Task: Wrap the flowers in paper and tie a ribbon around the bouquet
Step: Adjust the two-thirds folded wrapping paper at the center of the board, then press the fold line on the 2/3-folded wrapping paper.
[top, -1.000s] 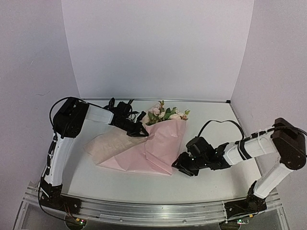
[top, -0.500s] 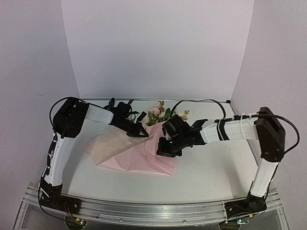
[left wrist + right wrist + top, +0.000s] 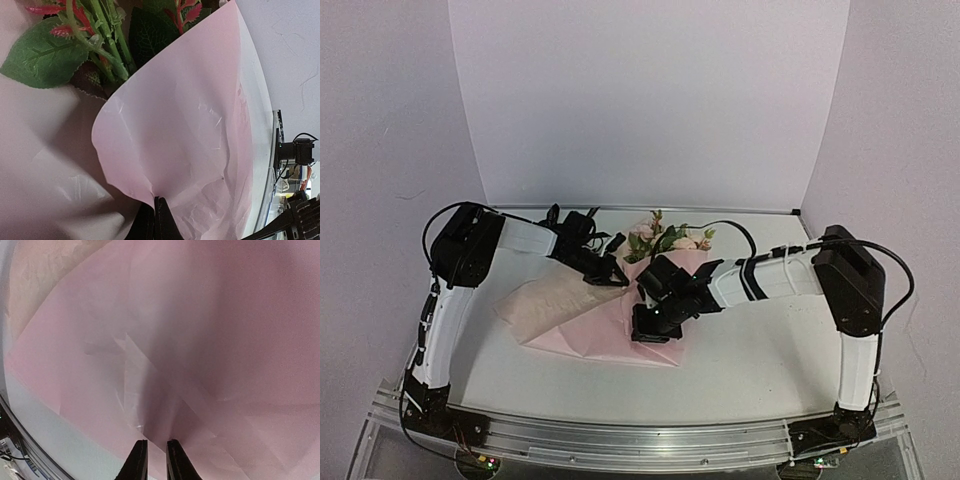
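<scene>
Two tools pinch the paper [image 3: 600,335], lying centre-frame on the worktop [image 3: 750,355]: left tool [image 3: 617,277] clamped on its edge beside the flowers [image 3: 665,238], right tool [image 3: 650,328] nearly closed on a fold. Draw it across snugly.

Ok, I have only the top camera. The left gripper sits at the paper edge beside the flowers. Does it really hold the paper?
Observer: Yes. In the left wrist view the left gripper is shut on an edge of the paper.
Operator: And the right gripper? From above I cannot see its fingers.
Observer: In the right wrist view the right gripper has a narrow gap between its fingers, and a crease of the paper runs toward that gap. Whether it pinches the paper, I cannot tell.
Operator: Are the flowers fully covered?
Observer: No. The left wrist view shows bare green stems and leaves of the flowers beyond the paper edge.
</scene>
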